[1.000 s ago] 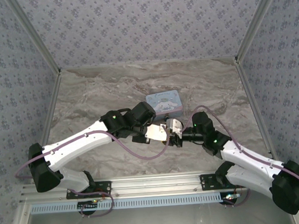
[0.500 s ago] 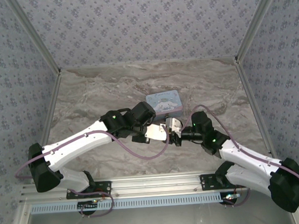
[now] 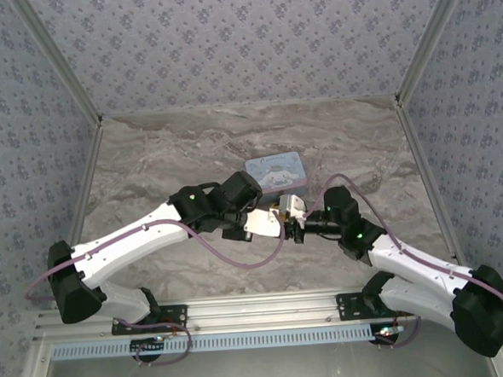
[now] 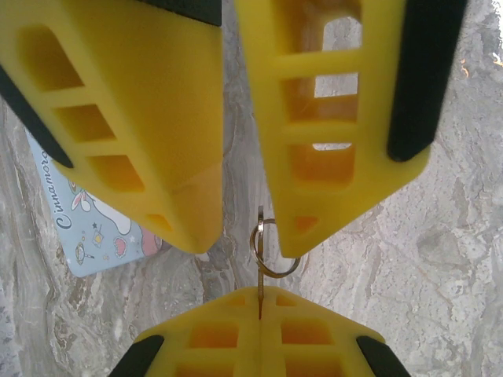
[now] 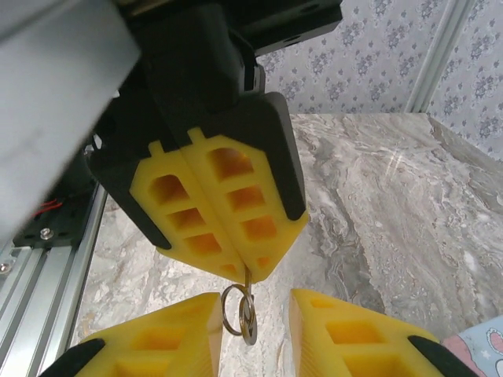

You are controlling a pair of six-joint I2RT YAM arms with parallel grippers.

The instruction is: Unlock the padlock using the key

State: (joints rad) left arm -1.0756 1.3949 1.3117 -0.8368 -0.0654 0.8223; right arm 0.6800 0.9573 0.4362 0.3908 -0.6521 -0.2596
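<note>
Left gripper (image 5: 248,269): pinched tight on the key (image 4: 258,284).
Right gripper (image 5: 255,306): a little apart round the key ring (image 5: 238,314).
Room: marble table (image 3: 172,146) reaches flowery walls (image 3: 243,44); blue tin (image 3: 274,172) near.

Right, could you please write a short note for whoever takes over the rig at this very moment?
Left pincer: shut on the key, held off the table; the key ring sticks out past its tips.
Right pincer: open, tip to tip with the left, one finger on each side of the key ring, not clamped.
Light-blue tin: on the table just beyond both pincers.
Done: key picked up.
Left: get the key into the padlock and turn it; nothing here shows the lock opened.
</note>
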